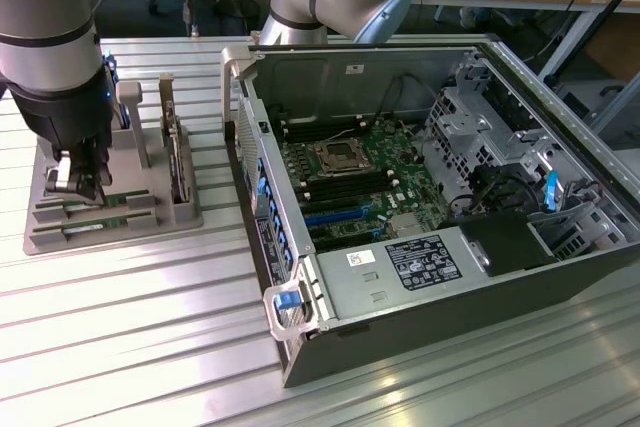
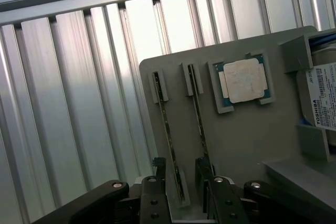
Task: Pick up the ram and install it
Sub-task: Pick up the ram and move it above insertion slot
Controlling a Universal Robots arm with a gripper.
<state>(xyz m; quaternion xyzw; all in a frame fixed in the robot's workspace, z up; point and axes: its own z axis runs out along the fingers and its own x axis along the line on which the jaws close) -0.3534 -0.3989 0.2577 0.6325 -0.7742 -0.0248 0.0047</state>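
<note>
Two ram sticks stand on edge in slots of a grey holder (image 2: 252, 145). In the wrist view the nearer ram stick (image 2: 168, 129) runs into the gap between my fingertips, and the second ram stick (image 2: 198, 108) ends at the finger (image 2: 205, 174) beside it. My gripper (image 2: 181, 179) is open, with its fingers on either side of the nearer stick and not pressed against it. The exterior view has the gripper (image 1: 76, 179) low over the holder's near end, just above the green ram sticks (image 1: 105, 219).
On the holder (image 1: 180, 215) also sit a square silver processor (image 2: 244, 80) and an upright hard drive (image 2: 321, 98). At the exterior view's right stands the open computer case (image 1: 400, 332), its motherboard (image 1: 350, 182) exposed. Everything rests on a ribbed aluminium table (image 1: 130, 337).
</note>
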